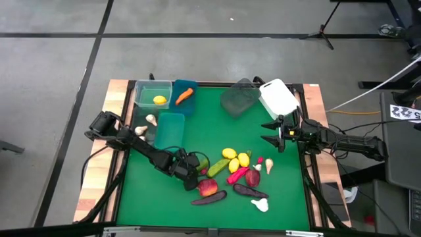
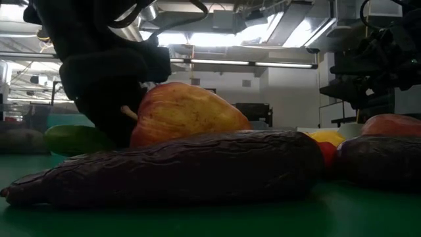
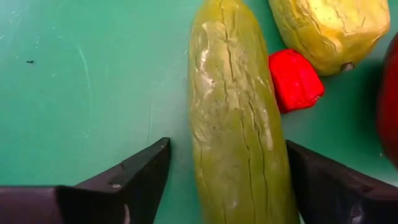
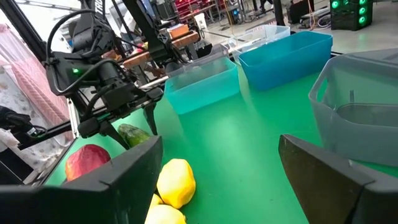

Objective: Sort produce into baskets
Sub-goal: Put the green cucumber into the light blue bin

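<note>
1. Left gripper [image 3: 227, 180] is low over the green mat, jaws spread, one finger [image 3: 134, 177] on each side of a green cucumber [image 3: 239, 124]; a gap shows on the one side, so not gripping.
2. Just beyond its fingertips lie a second cucumber and a red radish [image 3: 295, 79].
3. A red apple [image 1: 207, 187] sits just beside this gripper, with a dark eggplant [image 1: 209, 198] touching the apple.
4. Right gripper [image 1: 273, 134] hovers, jaws apart and empty, near the white basket [image 1: 277, 97] and grey basket [image 1: 238, 97].
5. The teal basket [image 1: 170, 128] stands behind the left gripper; the clear green basket [image 1: 152, 92] holds a lemon, the blue basket [image 1: 185, 95] a carrot [image 1: 185, 95].
</note>
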Controlling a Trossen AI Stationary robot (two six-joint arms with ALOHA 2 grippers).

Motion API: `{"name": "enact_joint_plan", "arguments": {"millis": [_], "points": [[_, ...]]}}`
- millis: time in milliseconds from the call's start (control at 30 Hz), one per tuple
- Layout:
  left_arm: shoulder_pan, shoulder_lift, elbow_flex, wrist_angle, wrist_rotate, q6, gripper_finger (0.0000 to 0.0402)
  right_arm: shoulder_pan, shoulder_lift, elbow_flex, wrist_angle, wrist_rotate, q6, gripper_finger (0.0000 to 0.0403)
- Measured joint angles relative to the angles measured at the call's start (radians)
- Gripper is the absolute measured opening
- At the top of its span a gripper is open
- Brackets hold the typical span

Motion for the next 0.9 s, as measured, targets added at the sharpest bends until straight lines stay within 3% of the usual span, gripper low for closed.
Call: {"name": "enact_joint_plan", "arguments": {"millis": [333, 600, 767, 900], "points": [[0.001, 0.0, 0.0, 0.001, 0.001, -0.052, 0.0176, 0.0, 0.0, 0.0, 0.0, 0.0, 0.0, 0.0319], [0.027, -0.027, 0.083, -0.012, 0.008, -0.039, 0.0181, 0.0, 0.0, 0.0, 0.0, 0.0, 0.0, 0.0319], [0.073, -0.09, 0.191, -0.267, -0.171, -0.13, 0.0181, 0.0, 0.0, 0.0, 0.0, 0.0, 0.0, 0.0319], [0.118, -0.16, 0.256, -0.597, -0.305, -0.341, 0.0179, 0.0, 0.0, 0.0, 0.0, 0.0, 0.0, 0.0319]]}}
